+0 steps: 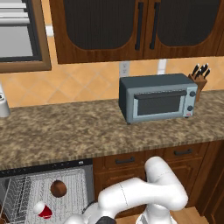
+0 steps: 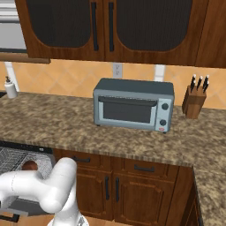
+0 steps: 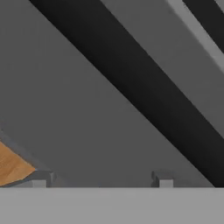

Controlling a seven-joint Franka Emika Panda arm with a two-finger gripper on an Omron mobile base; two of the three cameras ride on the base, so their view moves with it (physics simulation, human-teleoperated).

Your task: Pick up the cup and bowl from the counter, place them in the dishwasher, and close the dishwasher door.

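Fingers [image 3: 43, 179] spread wide, gripping nothing, tips right up against the grey dishwasher door [image 3: 78, 109] with its dark bar handle [image 3: 144, 96] running diagonally. No readable labels. Farther back, cup [image 1: 43, 210] and bowl [image 1: 58, 188] sit in the dishwasher [image 1: 26, 192] rack, partly cut off by the arm; counter [image 1: 65, 127] beyond.

A grey toaster oven [image 1: 158, 97] stands far back under dark wooden wall cabinets [image 1: 135, 26] — a knife block [image 1: 199, 78] just right. A white canister [image 1: 3, 103] sits far left.

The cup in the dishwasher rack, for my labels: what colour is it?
Red with a white rim, clearest in the left base view: cup.
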